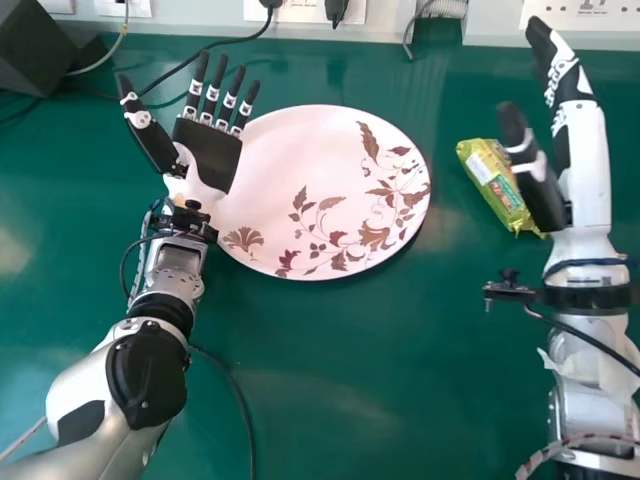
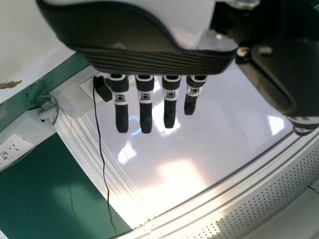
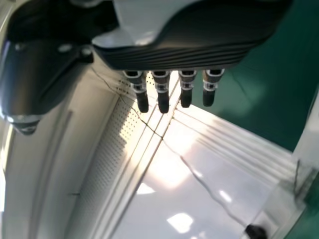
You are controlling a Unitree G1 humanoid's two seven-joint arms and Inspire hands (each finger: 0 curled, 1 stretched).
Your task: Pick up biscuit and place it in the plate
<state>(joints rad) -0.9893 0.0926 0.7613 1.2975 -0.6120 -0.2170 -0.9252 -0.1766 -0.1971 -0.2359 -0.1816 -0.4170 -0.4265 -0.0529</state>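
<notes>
A yellow-green biscuit packet (image 1: 497,186) lies on the green table, right of the plate and close beside my right hand (image 1: 545,190). That hand is open, held to the right of the packet with its thumb near the packet's right side. The right wrist view shows the same right hand (image 3: 172,55) with straight fingers. A white plate (image 1: 300,190) with a brown leaf pattern lies in the middle. My left hand (image 1: 208,155) is open at the plate's left edge, palm up, overlapping the rim in the head view; the left wrist view has this left hand (image 2: 144,59) with fingers extended.
Black cables run over the table behind my left hand. A dark box (image 1: 38,55) stands at the back left. White socket panels (image 1: 300,10) line the table's back edge. Another cable lies beside my left forearm.
</notes>
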